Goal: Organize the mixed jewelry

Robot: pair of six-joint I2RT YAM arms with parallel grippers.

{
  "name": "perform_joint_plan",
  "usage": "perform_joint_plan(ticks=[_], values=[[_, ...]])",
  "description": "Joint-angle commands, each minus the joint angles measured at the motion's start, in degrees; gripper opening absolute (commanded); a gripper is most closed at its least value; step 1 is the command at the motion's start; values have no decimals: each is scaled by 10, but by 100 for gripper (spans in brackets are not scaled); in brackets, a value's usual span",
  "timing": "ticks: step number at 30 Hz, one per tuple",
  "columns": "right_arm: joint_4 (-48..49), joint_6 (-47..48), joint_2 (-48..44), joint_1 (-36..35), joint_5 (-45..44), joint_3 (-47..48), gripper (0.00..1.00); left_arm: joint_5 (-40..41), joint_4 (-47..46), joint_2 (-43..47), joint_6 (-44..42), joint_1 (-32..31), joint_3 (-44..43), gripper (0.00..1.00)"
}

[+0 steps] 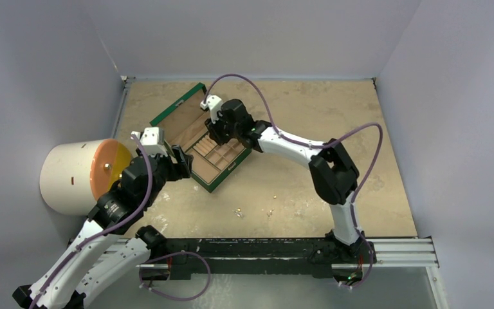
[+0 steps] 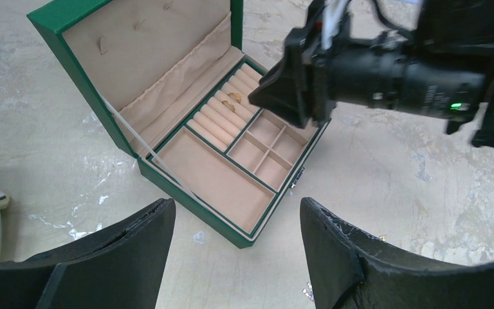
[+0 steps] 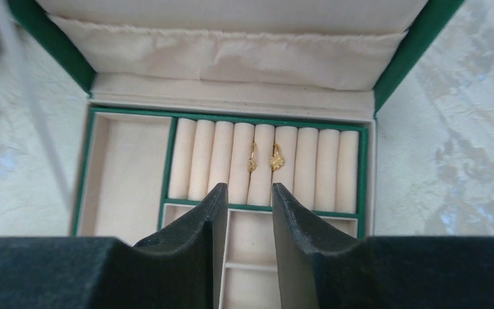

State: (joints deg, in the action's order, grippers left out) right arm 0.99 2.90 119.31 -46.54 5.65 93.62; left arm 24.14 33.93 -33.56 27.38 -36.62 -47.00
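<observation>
- Two gold pieces (image 3: 276,156) sit side by side in the slits between the padded rolls (image 3: 199,158) of the green box (image 3: 411,55), their long sides running along the slits, away from me.
- Both lie straight ahead of my right hand (image 3: 247,193), just past its fingertips.
- My right fingers stand a little apart with nothing between them, hovering over the small square compartments.
- Several loose pieces (image 1: 238,211) lie on the table (image 1: 321,103), on the near side of the box and well apart from my right hand, so reaching them would mean pulling back toward the arm bases.
- My left hand (image 2: 237,212) hangs by the box's near corner, fingers wide apart and empty. I judge it slightly nearer those loose pieces.
</observation>
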Motion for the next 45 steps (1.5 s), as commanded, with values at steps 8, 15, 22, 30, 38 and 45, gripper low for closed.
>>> perform_joint_plan(ticks=[8, 15, 22, 30, 38, 45], values=[[16, -12, -115, 10, -78, -56, 37, -8, -26, -7, -10, 6, 0, 70], [21, -24, -103, 50, -78, -96, 37, -7, -27, -7, -10, 6, -1, 70], [18, -51, -80, 83, -33, -103, 38, -8, -27, -13, -12, 6, -2, 70], [16, -62, -53, 91, -6, -94, 41, -8, -27, -15, -13, 7, -1, 70], [9, -64, -24, 93, 2, -70, 41, -9, -27, -16, -13, 8, -2, 70], [7, -69, -2, 93, 12, -48, 41, -10, -27, -17, -14, 9, -2, 70]])
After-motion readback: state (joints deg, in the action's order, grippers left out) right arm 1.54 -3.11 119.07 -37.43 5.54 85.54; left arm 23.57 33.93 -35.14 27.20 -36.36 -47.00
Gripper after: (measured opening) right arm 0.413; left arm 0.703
